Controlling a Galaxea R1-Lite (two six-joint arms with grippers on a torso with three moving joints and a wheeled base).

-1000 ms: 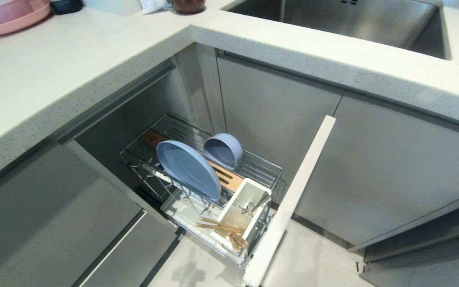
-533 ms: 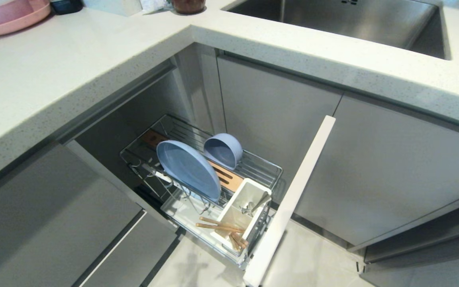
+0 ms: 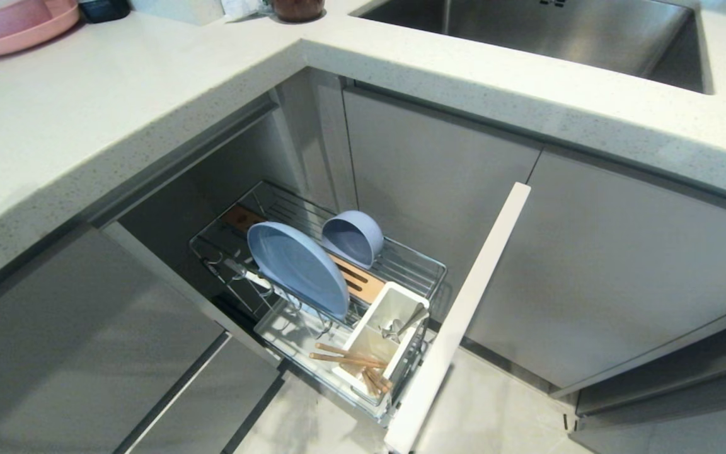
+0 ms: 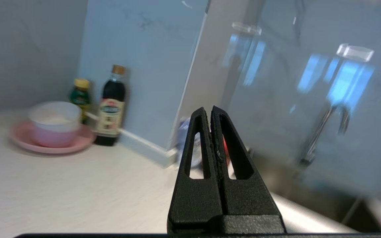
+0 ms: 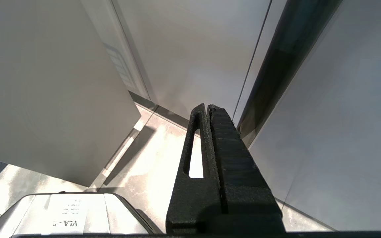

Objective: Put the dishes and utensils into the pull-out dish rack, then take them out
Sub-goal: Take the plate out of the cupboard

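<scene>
A: Rack (image 3: 413, 268) lower centre, pulled out. Plate (image 3: 297, 268) and bowl (image 3: 353, 238) on prongs; chopsticks (image 3: 350, 361), spoon (image 3: 401, 326) in caddy (image 3: 380, 337). Step?
B: Looks loaded, so unloading next. Left gripper (image 4: 209, 114) pressed together, empty, above counter; right gripper (image 5: 207, 110) together too, near floor. Needs reaching down, spreading jaws.

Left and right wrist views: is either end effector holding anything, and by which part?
Nothing is held. The left end effector and the right end effector are both shut on nothing.
</scene>
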